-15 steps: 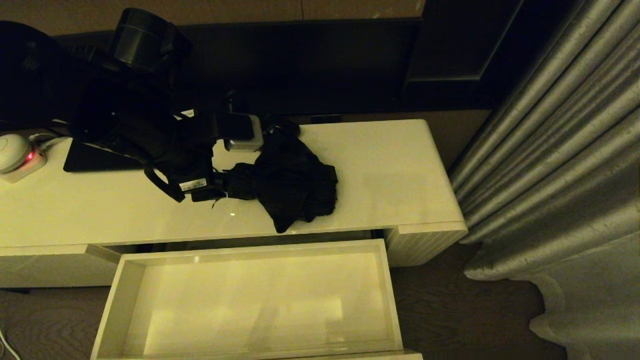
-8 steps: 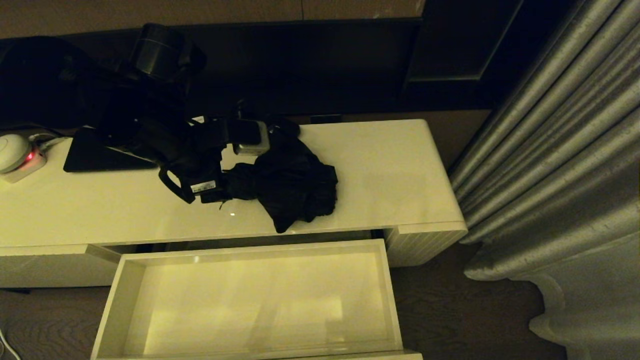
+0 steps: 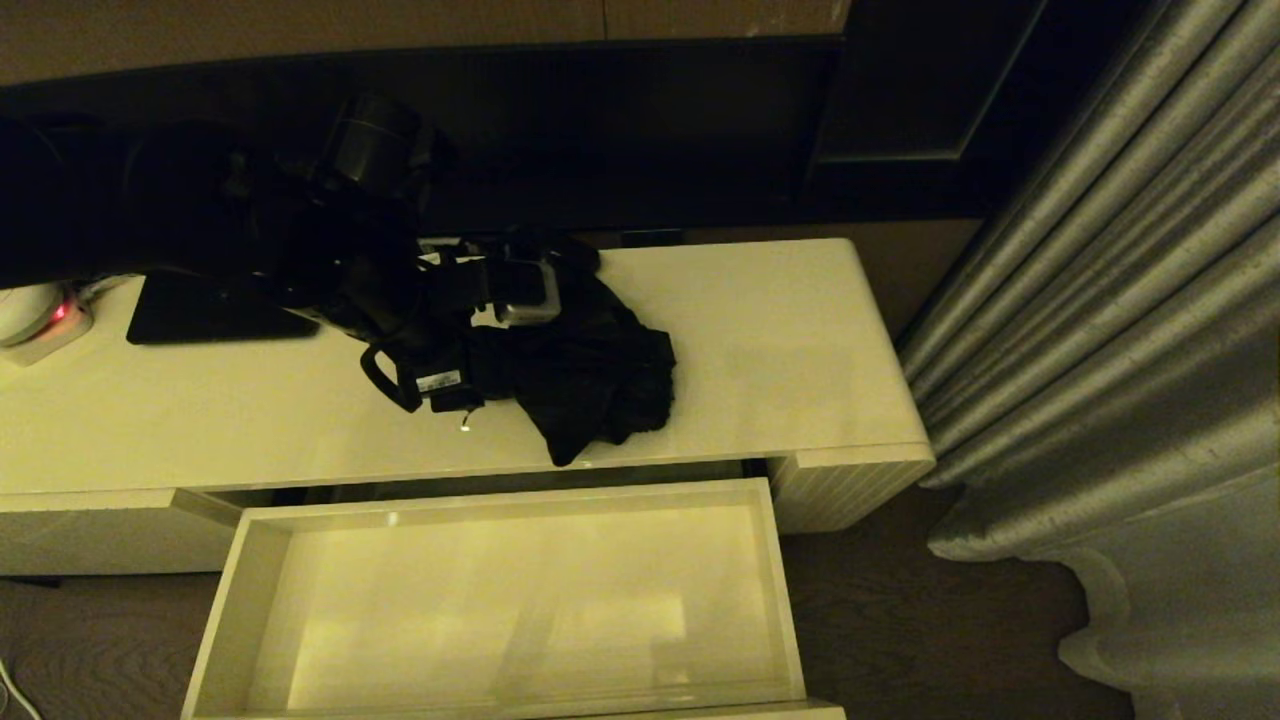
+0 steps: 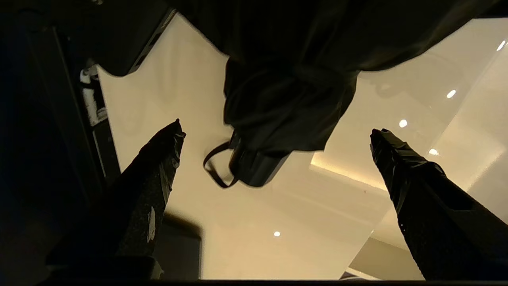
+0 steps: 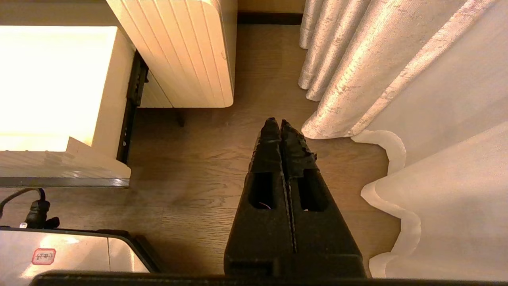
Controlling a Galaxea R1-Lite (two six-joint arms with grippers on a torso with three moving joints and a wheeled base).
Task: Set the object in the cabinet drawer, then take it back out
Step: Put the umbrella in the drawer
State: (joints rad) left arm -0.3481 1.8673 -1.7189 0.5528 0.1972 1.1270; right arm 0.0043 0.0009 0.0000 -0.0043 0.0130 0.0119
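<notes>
The object, a black folding umbrella (image 3: 590, 370), lies bunched on the white cabinet top (image 3: 790, 340). My left gripper (image 3: 480, 345) is at its left end, low over the top and open. In the left wrist view the two fingers (image 4: 158, 167) stand wide apart on either side of the umbrella's short handle (image 4: 254, 171) and strap loop (image 4: 214, 171), touching neither. The cabinet drawer (image 3: 225, 600) is pulled out below, with nothing inside. My right gripper (image 5: 276, 121) hangs shut over the wooden floor beside the drawer's side wall (image 5: 115, 91).
A flat black device (image 3: 200, 322) and a white round item with a red light (image 3: 35, 315) sit at the cabinet's left end. A grey curtain (image 3: 1100, 300) hangs close on the right. The ribbed cabinet front (image 5: 178, 51) stands next to the drawer.
My left arm has moved down over the cabinet top, bringing the open gripper up to the umbrella's handle end. The umbrella and the drawer have not moved.
</notes>
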